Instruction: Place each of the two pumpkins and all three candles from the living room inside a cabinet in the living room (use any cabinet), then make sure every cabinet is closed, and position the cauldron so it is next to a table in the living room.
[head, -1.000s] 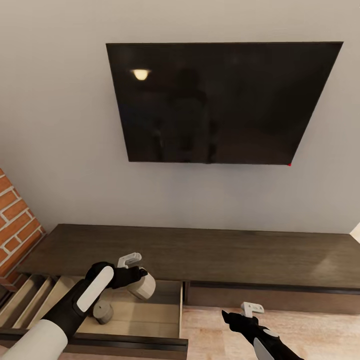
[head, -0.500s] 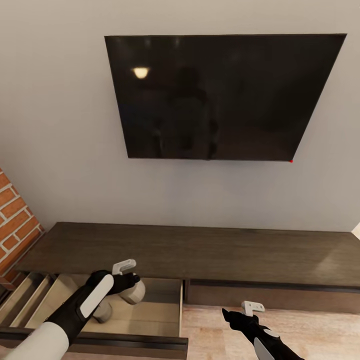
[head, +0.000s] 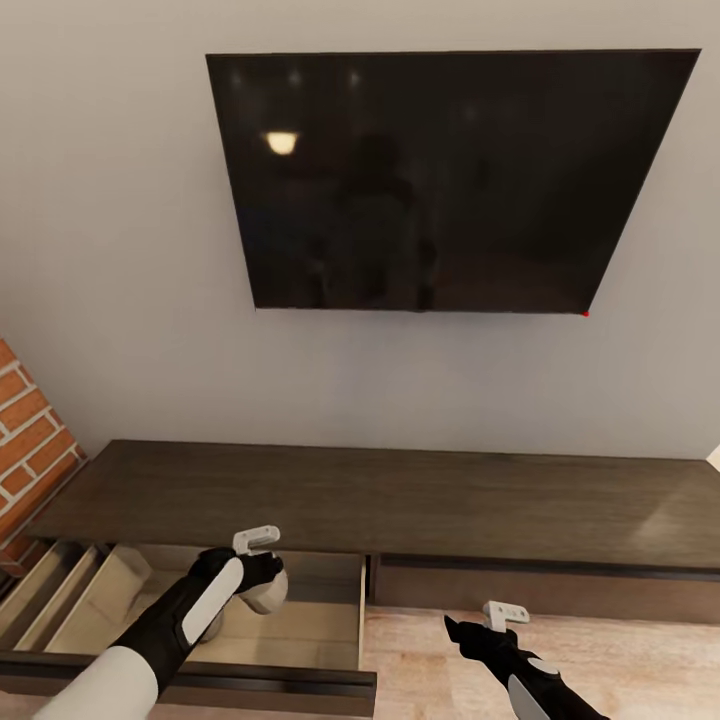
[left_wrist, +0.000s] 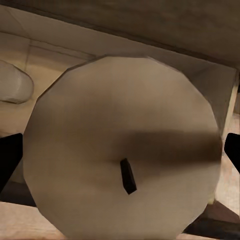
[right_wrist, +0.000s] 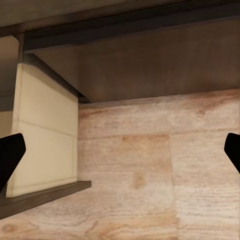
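**A:** Left gripper (head: 262, 578) clamped on a candle (left_wrist: 122, 165), hanging over the open drawer (head: 300, 625). Right gripper (head: 478, 628) spread wide, empty.

**B:** So another candle (left_wrist: 14, 87) is still to go in; drawer needs shutting after, I'd guess.

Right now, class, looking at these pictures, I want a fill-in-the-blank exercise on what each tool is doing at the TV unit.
1. The left tool is shut on a ____, held over the open drawer.
2. The drawer stands ____, showing its pale interior.
3. The right tool holds ____ and hangs over the wooden floor.
4. On the wall above the cabinet hangs a dark ____.

Missing words: candle; open; nothing; television
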